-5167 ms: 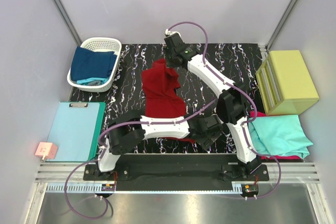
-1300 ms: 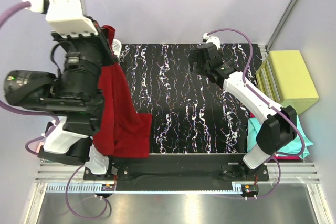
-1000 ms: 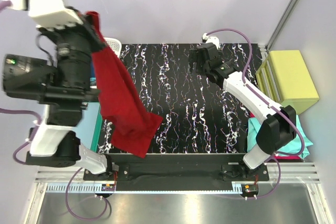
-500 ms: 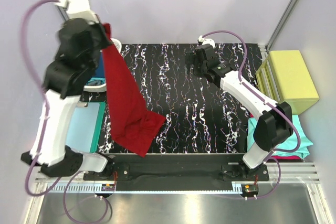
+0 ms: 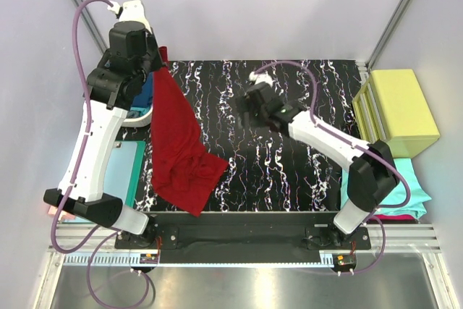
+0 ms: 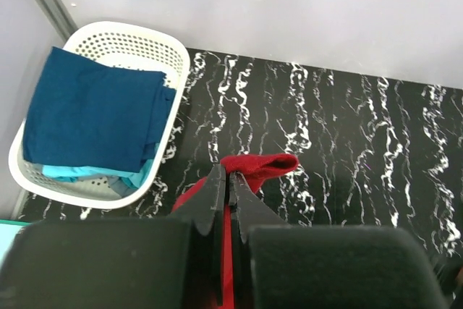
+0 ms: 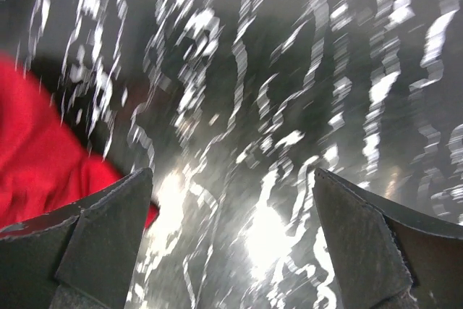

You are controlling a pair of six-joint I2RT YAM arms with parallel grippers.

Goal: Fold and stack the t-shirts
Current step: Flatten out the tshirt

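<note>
Table: black slab with white marble veining, hard and flat, fine to spread cloth on. Dark red t-shirt hangs over its left side, top edge up high, lower end crumpled on the near-left surface. Soft matte knit, draped as one long twisted fold (no flat panel showing). White perforated plastic basket, far left, holds a folded navy t-shirt over a teal one.

Left gripper is raised and clamped tight on a bunched bit of the red top edge. Right gripper is spread wide, holding nothing, low over mid-table (blurred from above).

My read: the step is a second grip, then spread. Right should pinch a hanging side edge or corner, well away from left's pinch and clear of the crumpled heap. Pull taut before lowering.
</note>
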